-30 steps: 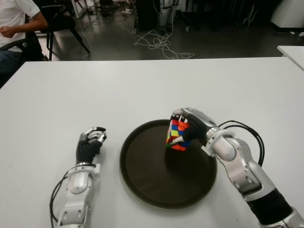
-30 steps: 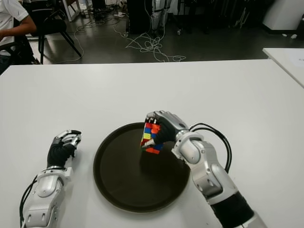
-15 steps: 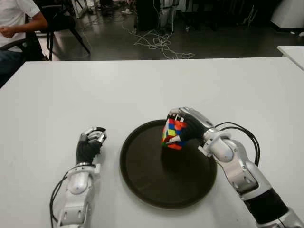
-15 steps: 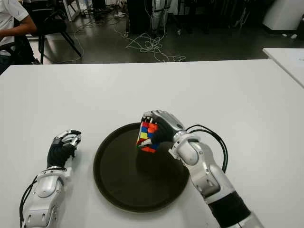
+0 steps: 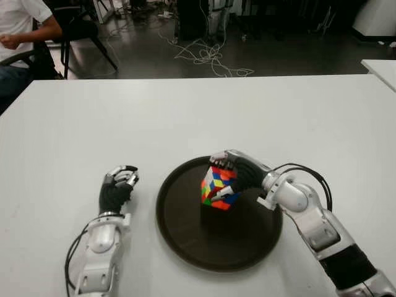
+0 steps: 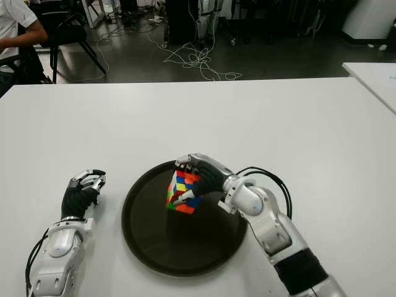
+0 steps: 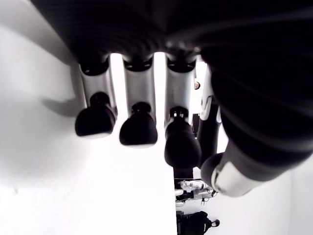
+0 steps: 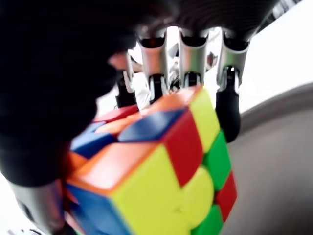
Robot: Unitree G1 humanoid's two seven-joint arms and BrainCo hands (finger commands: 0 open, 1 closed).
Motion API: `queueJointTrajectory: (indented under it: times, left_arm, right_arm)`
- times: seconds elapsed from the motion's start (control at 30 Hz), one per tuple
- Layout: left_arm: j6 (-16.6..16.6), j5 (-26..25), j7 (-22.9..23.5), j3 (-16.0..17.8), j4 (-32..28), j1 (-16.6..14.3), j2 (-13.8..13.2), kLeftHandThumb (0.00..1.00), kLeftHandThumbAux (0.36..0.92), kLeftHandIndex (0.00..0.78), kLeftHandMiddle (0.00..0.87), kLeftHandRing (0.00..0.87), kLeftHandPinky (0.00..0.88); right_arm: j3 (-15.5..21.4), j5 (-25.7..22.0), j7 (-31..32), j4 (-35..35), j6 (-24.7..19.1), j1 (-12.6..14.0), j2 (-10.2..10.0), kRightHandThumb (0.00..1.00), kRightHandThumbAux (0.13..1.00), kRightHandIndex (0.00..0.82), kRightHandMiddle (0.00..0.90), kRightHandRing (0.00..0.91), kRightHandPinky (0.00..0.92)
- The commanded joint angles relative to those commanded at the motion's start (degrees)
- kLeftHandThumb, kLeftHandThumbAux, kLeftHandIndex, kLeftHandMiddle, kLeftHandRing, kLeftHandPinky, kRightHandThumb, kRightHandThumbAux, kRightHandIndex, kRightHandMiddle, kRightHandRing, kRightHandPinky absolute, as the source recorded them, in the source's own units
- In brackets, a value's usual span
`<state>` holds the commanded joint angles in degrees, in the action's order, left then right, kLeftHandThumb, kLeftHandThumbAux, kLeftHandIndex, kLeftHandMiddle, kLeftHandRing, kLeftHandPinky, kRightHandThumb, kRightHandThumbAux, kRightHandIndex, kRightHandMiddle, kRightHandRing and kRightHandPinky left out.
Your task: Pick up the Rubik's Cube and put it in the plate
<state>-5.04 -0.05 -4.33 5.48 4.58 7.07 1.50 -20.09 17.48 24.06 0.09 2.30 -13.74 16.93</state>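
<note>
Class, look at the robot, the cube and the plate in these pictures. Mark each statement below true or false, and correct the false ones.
1. The right hand grasps the Rubik's Cube. True.
2. The cube is over the dark plate. True.
3. The left hand holds the cube. False: it holds nothing and shows left of the plate.
4. The plate is white. False: it is dark, on a white table.

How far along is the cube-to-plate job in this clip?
Pickup looks done: the right hand grips the multicoloured Rubik's Cube over the round dark plate. In hand: setting it down, tilted. Left: release and withdraw. The left hand shows left of the plate.
</note>
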Motion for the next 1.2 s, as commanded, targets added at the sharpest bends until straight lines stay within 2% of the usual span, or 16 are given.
queueJointTrajectory:
  times: [0.07,0.17,0.47,0.73,0.97,1.2]
  left_arm:
    - [-0.1,0.0,0.1,0.0,-0.1,0.0,0.0,0.711,0.704,0.444,0.811,0.815,0.804]
    - [-0.2,-0.3,0.2,0.1,-0.1,0.0,0.1,0.711,0.704,0.444,0.811,0.815,0.804]
    - [0.1,-0.5,0.2,0.3,0.0,0.1,0.1,0.712,0.703,0.444,0.815,0.819,0.810]
    - [0.3,-0.3,-0.4,0.4,0.2,0.0,0.3,0.711,0.704,0.444,0.815,0.822,0.812]
    - [0.4,-0.4,-0.3,0.4,0.4,0.0,0.3,0.711,0.703,0.444,0.816,0.823,0.814]
    - [0.2,-0.4,0.0,0.4,0.6,-0.2,0.0,0.711,0.704,0.444,0.812,0.821,0.810]
  right_arm:
    - [0.4,-0.6,0.6,-0.8,-0.3,0.2,0.3,0.002,0.650,0.002,0.063,0.075,0.061]
    - [0.4,-0.4,1.5,-1.5,-1.0,-0.1,0.7,0.000,0.645,0.000,0.053,0.051,0.044]
    - [0.8,0.0,1.4,-1.3,-0.7,-0.5,0.8,0.000,0.680,0.014,0.060,0.049,0.045]
    - [1.3,-0.1,1.0,-1.5,-3.0,-0.3,0.2,0.000,0.722,0.018,0.070,0.060,0.051]
    - [2.4,-3.2,2.0,-1.2,-4.4,-0.2,-0.7,0.000,0.751,0.015,0.072,0.071,0.062]
    - [2.5,-3.4,2.2,-1.1,-5.1,-0.4,-0.9,0.000,0.762,0.003,0.061,0.065,0.059]
